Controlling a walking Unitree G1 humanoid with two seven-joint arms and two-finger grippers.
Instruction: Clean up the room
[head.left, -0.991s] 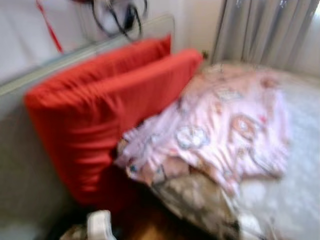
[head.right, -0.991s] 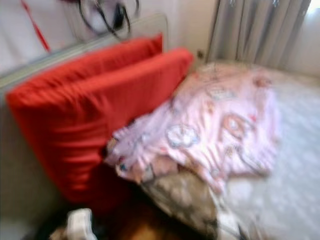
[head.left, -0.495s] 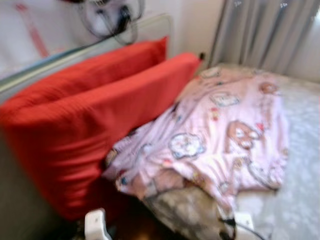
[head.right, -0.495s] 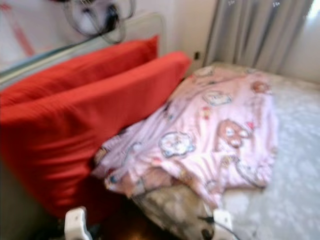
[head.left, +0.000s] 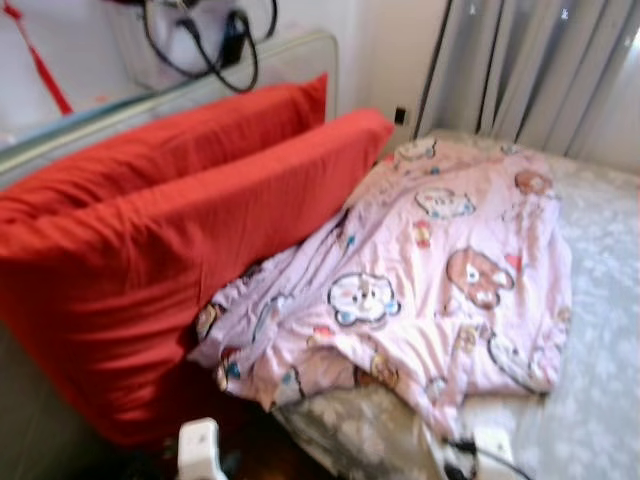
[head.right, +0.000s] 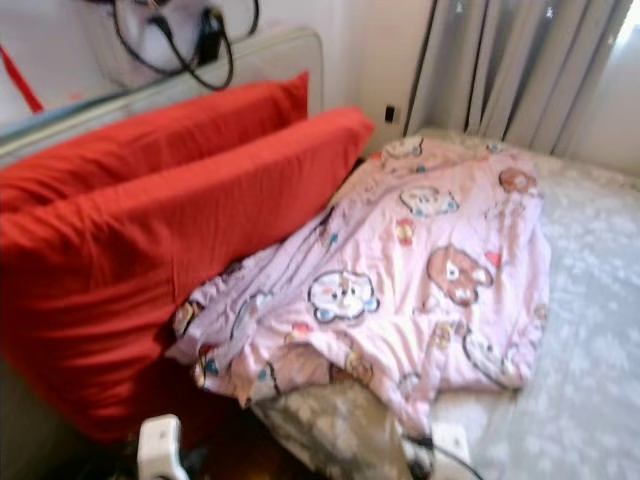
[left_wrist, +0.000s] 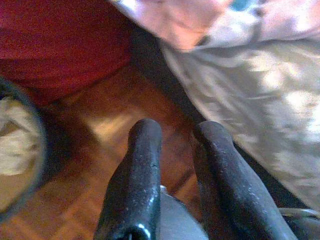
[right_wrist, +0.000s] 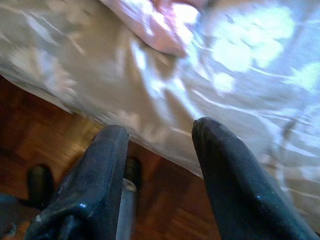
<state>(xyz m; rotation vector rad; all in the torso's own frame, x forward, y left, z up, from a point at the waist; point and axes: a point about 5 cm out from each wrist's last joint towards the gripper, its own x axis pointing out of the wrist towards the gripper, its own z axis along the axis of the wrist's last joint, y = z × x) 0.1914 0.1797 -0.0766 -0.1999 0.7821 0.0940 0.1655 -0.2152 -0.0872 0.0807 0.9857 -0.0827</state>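
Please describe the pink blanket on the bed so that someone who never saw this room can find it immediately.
Start at the bed with the pale grey flower-patterned cover, which stands before the grey curtains. One big folded red mattress stands on the floor beside it, and the crumpled pink cartoon-print blanket lies against the mattress. It alone carries bear and animal pictures; its neighbours are plain red or grey.

**No readable text**

No words, labels, brands or numbers can be read anywhere. The pink blanket (head.left: 440, 270) on the bed (head.left: 600, 350) carries cartoon animal prints but no legible lettering, and the red mattress (head.left: 170, 240) at the left is plain.
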